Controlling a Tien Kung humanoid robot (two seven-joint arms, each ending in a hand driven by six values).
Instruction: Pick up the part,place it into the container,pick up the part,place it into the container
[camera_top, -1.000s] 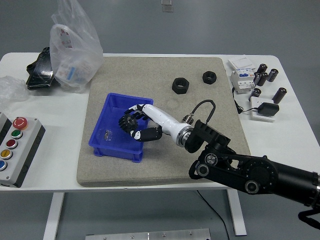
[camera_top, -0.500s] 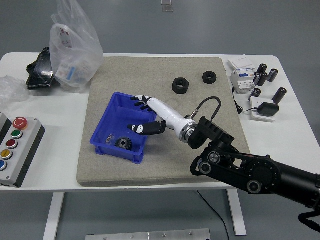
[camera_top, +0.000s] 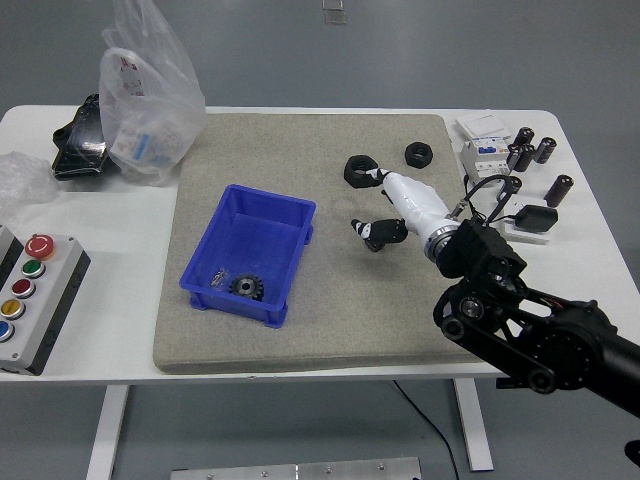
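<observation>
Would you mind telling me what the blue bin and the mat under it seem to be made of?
The bin looks like moulded plastic: uniform saturated blue, smooth walls with a slight sheen. The mat seems to be felt or dense foam: matte, speckled grey-beige, with rounded corners. Which of the two, I cannot tell.

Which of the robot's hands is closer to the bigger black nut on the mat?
The right hand: its fingertips are right at the bigger black nut, reaching in from the lower right. The left hand isn't in view.
</observation>
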